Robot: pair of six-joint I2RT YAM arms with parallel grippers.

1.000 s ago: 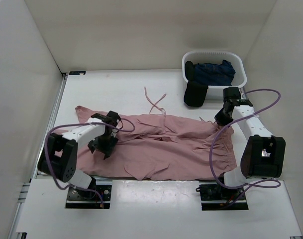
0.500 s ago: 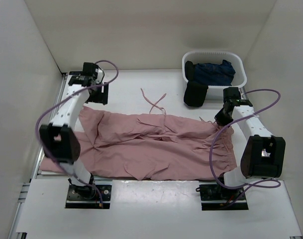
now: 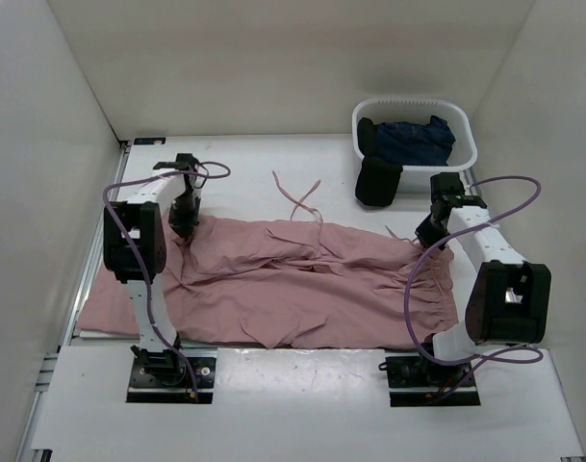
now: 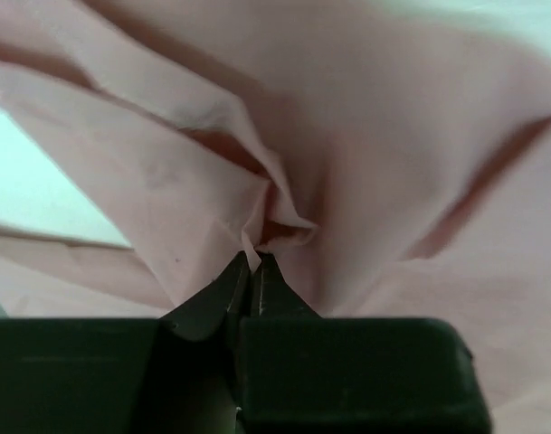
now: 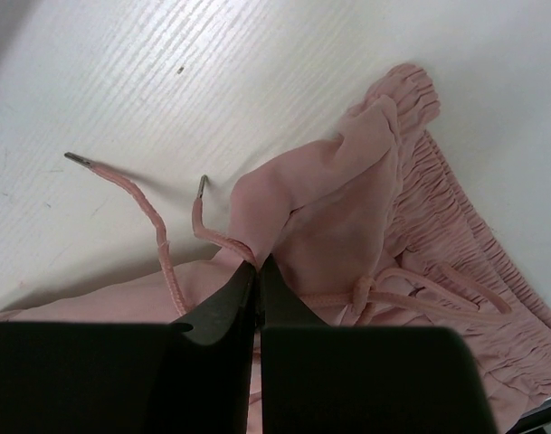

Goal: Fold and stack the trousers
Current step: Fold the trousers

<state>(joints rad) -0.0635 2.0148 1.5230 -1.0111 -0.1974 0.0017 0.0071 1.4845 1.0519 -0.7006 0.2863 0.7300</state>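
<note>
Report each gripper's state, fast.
Left gripper: closed, pinching a fold of the trousers.
Right gripper: closed, pinching the trousers too.

Thin, seemingly matt cloth trousers [image 3: 302, 289]

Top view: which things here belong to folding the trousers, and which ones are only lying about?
Belongs to the job:
- large dusty-pink thin-fabric trousers
- left claw, shut on their fabric
- right claw, shut on fabric near the gathered waist

Just lying about:
- white plastic basket, far right
- dark navy and black garments in it, one hanging over its front
</note>
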